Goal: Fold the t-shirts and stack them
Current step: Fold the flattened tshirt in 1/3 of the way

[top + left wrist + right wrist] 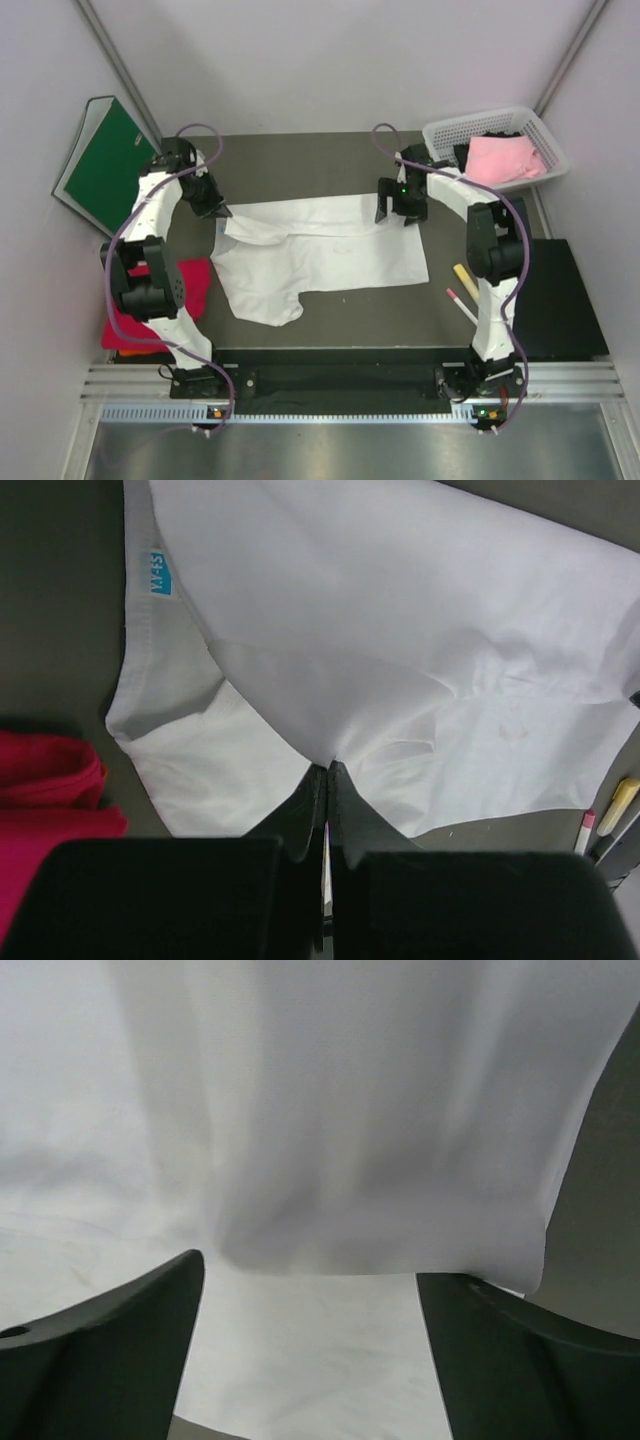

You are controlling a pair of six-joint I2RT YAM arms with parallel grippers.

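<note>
The large white t-shirt [330,255] lies spread on the dark table, with one sleeve toward the near left. My left gripper [220,210] is shut on its far-left corner; in the left wrist view the fingers [328,770] pinch a peak of white cloth [400,630]. My right gripper [400,215] is open over the shirt's far-right edge, and a raised fold of white cloth [300,1110] shows just beyond its spread fingers [308,1267]. The crimson-red shirt [190,285] lies at the near left [50,780], with an orange edge [122,355] under it. The pink shirt [500,157] sits in the basket.
A white plastic basket [440,130] stands at the far right. A green binder [110,160] leans on the left wall. Two markers [463,290] lie right of the shirt, beside a black mat [565,300].
</note>
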